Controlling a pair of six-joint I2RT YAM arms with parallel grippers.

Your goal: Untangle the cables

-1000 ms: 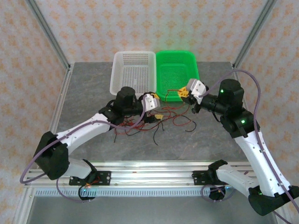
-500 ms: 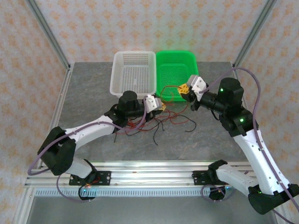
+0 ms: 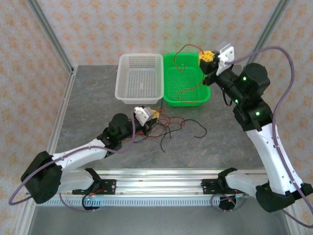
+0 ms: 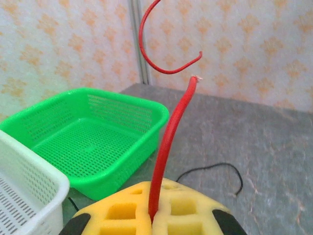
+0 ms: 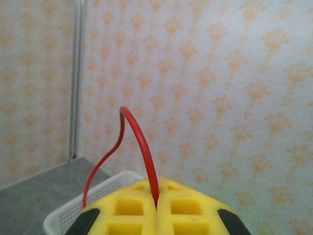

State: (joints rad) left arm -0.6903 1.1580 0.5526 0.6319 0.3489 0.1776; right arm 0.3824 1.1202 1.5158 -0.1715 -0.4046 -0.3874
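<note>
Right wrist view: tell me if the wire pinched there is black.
No, the wire clamped in the right gripper is red.

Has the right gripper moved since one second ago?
Yes. The right gripper went from the near edge of the green basket to its far right corner, holding a red cable.

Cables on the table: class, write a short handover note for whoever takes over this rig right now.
Right gripper: shut on a red cable, high above the green basket; the cable's lower end hangs into it.
Left gripper: shut on a second red cable, above the pile.
Pile of red and black cables: on the table, in front of the basket.
Done: one red cable apparently free. Left: release it, separate the rest.
</note>
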